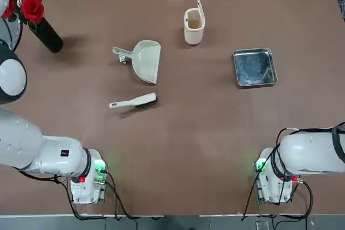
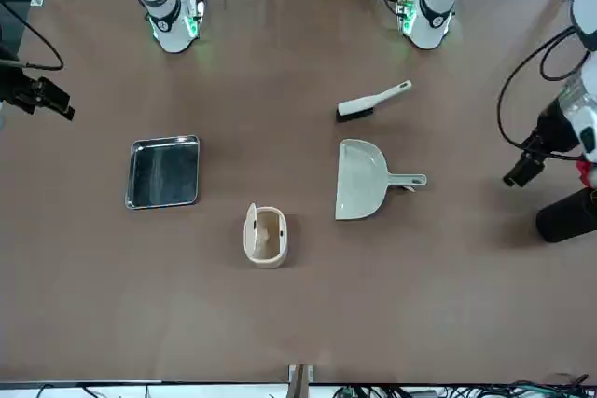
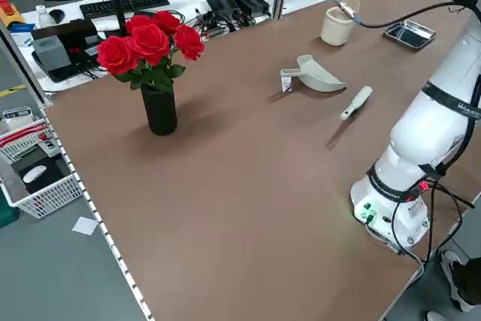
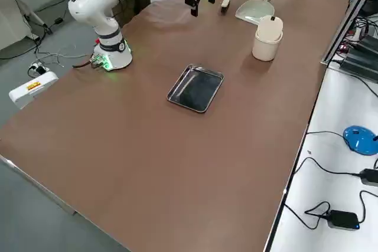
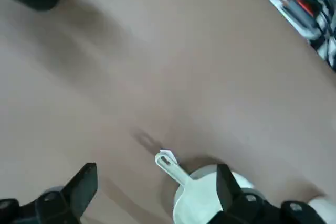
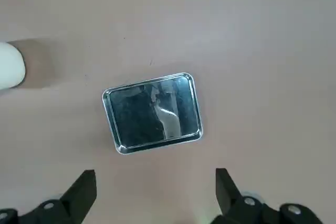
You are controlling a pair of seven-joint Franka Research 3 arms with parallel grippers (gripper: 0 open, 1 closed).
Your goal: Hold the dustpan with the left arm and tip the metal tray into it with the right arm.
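The cream dustpan (image 1: 145,60) lies flat left of the table's centre, its stubby handle pointing towards the robot's left. In the left wrist view the dustpan (image 5: 202,198) shows far below my left gripper (image 5: 156,187), which is open and empty. The shiny metal tray (image 1: 255,67) sits flat on the right half of the table. My right gripper (image 6: 155,190) hovers high over the near side of the tray (image 6: 152,113), also open and empty. Both arms are raised at the table's outer edges, left gripper (image 2: 524,171) and right gripper (image 2: 39,96).
A slim cream hand brush (image 1: 133,102) lies just in front of the dustpan. A cream bin (image 1: 194,25) with its lid up stands at the back centre. A black vase of red roses (image 1: 38,20) stands at the far left corner. Cables run behind the table.
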